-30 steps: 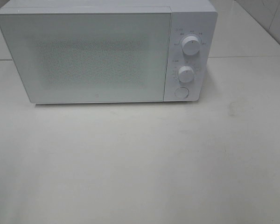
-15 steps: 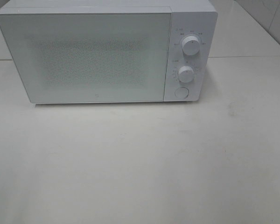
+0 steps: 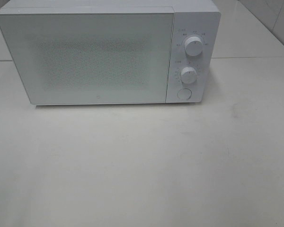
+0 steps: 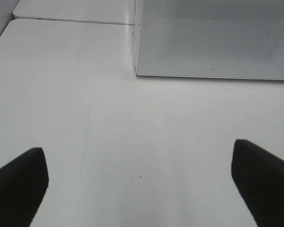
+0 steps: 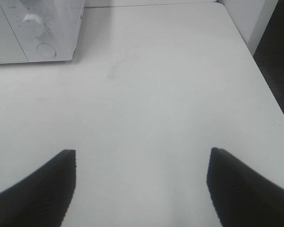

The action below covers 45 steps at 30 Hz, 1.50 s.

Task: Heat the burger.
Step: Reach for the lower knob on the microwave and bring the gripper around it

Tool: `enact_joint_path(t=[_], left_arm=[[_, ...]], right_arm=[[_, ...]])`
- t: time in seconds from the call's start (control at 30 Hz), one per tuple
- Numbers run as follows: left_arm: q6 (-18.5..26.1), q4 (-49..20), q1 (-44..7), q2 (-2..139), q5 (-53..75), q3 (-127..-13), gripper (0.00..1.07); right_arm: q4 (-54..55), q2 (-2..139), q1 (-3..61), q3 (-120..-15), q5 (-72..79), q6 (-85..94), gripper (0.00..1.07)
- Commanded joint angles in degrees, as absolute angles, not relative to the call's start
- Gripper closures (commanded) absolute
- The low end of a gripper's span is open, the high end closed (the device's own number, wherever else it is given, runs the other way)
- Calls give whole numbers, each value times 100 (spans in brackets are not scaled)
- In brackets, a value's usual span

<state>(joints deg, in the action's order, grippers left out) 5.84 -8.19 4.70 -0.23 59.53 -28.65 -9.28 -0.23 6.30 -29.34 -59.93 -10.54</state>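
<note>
Exterior high shows white microwave (image 3: 85, 56) on pale table (image 3: 142, 165); left fingers (image 4: 19, 184) and right fingers (image 5: 38, 189) gape empty

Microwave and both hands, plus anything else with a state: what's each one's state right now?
microwave door: shut
upper knob: no hand on it, setting too small to read
lower knob: no hand on it, setting too small to read
round button: no hand on it
left hand: open, empty
right hand: open, empty
burger: not in any view
</note>
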Motion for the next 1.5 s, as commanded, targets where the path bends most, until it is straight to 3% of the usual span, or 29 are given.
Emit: enact_joint_path(t=[0.03, 0.27, 0.43, 1.17, 1.5], left_arm=[[544, -871, 481, -172, 5947, -2842, 9], [498, -699, 481, -172, 5947, -2842, 9], [183, -464, 481, -172, 5947, -2836, 9], [218, -498, 481, -172, 5947, -2836, 9], [218, -498, 481, -172, 5947, -2836, 9]], right_arm=[[-957, -149, 607, -2928, -5970, -1071, 32], [-957, -149, 607, -2928, -5970, -1071, 32], [-957, -143, 607, -2928, -5970, -1071, 32], [-974, -23, 625, -3060, -5781, -1089, 33], [-985, 1255, 625, -3146, -4595, -1089, 33]])
